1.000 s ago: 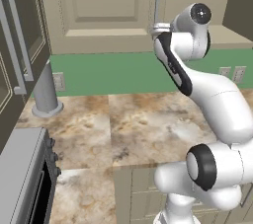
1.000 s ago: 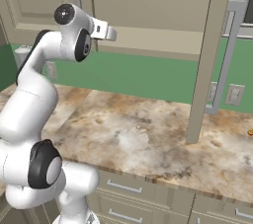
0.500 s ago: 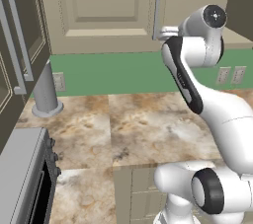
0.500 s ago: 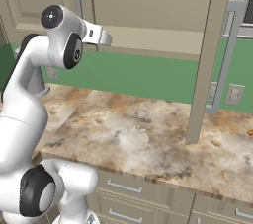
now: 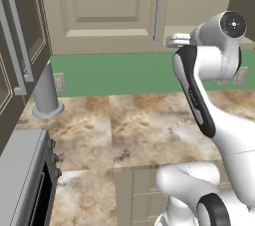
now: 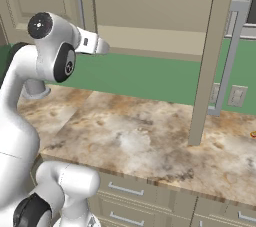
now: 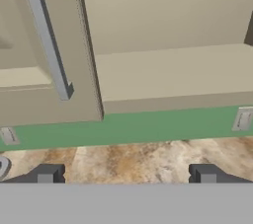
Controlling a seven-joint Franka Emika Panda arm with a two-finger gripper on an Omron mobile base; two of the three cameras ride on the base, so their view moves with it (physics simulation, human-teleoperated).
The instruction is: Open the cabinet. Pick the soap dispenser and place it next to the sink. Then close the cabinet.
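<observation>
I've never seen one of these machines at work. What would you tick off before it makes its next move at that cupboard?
1. Cabinet's right door swung out towards the room: ok.
2. Left door shut, its bar handle beside the opening: ok, though it may narrow the way in.
3. Tool open with nothing between its jaws: ok.
4. Tool pointed at the shelf inside the opening: ok.
5. Where the soap dispenser stands: cannot tell.
6. Grey post on the counter apart from the arm: ok.
</observation>
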